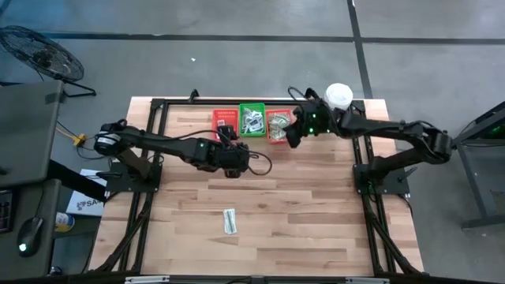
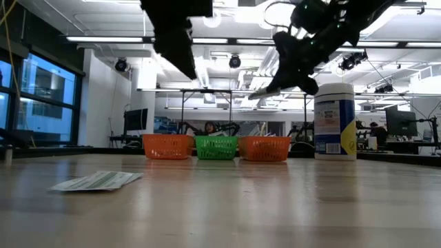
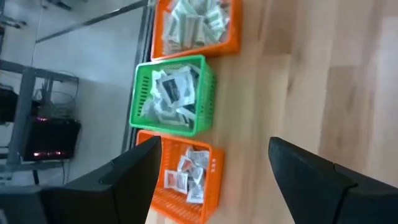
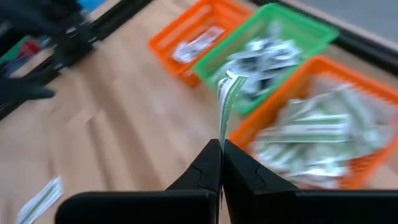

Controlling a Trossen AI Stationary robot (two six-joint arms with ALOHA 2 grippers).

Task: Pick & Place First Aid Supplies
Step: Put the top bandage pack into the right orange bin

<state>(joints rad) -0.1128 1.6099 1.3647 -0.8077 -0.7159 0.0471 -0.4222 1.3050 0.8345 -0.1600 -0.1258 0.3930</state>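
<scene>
Three mesh baskets stand in a row at the table's far edge. The left orange one holds white packets. The green one holds white packets with dark print. The right orange one holds green-and-white strips. My right gripper hovers above the near side of the right orange basket, shut on one green-and-white strip. My left gripper is open in the air, near of the left basket. One more strip lies flat on the near middle of the table. My right gripper pinches the green-and-white strip by one end between its two fingertips. The rest of the strip sticks out ahead of the fingers, lifted clear of table and baskets, and shows in the low view as a thin light sliver.
A big white tub with a blue label stands at the far edge, right of the baskets and close behind my right arm. Bare wood lies between the baskets and the loose strip. The black frame rails run along both table sides.
</scene>
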